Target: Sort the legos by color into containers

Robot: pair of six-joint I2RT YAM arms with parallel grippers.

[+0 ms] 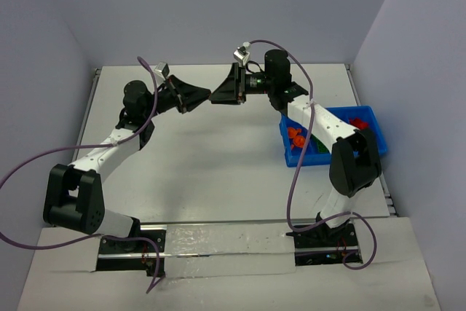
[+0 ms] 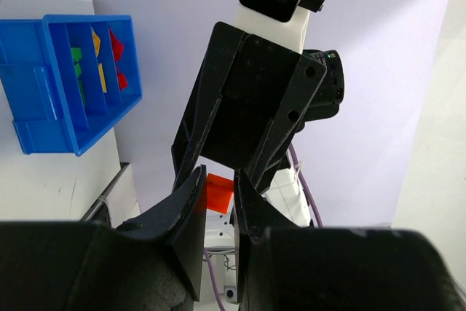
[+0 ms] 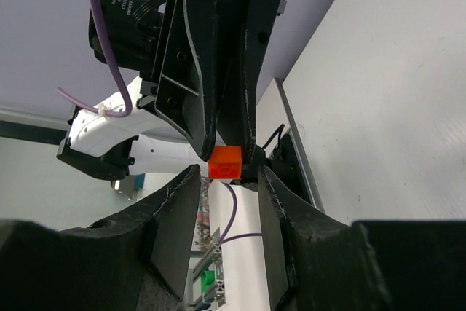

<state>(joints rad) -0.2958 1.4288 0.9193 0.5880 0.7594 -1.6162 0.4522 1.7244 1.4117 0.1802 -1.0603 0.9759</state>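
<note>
Bench [image 1: 218,172]: one, bearing the bin at its right edge.
Bin [image 1: 373,116]: one, holding legos [image 1: 295,138] in red, orange, green and yellow; count unclear.
Left end effector [image 2: 218,174]: one, pinching a single orange lego [image 2: 218,193] in mid-air.
Right end effector [image 3: 227,172]: one, gaping open around that lego.
</note>
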